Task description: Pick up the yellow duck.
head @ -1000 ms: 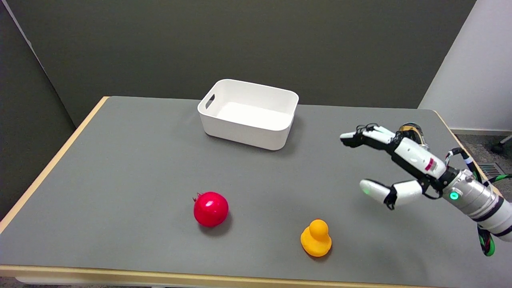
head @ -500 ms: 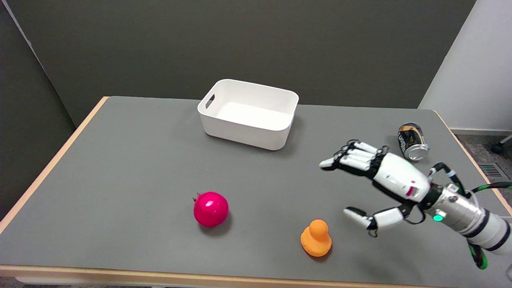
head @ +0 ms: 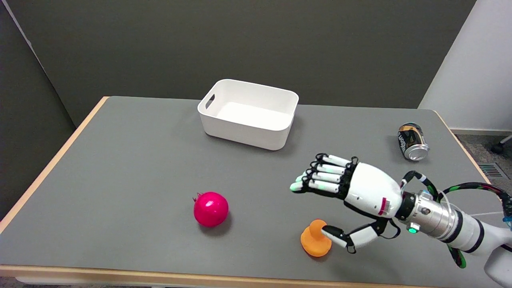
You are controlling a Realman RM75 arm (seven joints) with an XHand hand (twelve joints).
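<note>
The yellow duck (head: 314,240), an orange-yellow toy, stands upright on the grey table (head: 120,160) near the front edge, right of centre. My right hand (head: 352,196) hovers just above and to the right of it, palm down, fingers stretched out to the left and spread from the thumb. The thumb tip overlaps the duck's right side in the picture; whether it touches I cannot tell. The hand holds nothing.
A red pomegranate (head: 211,209) sits on the table left of the duck. A white empty bin (head: 249,113) stands at the back centre. A dark drink can (head: 412,141) lies on its side near the right edge.
My right hand has swept left and down from the right side of the table to just over the duck, uncovering the can. The duck, pomegranate and bin have not moved.
</note>
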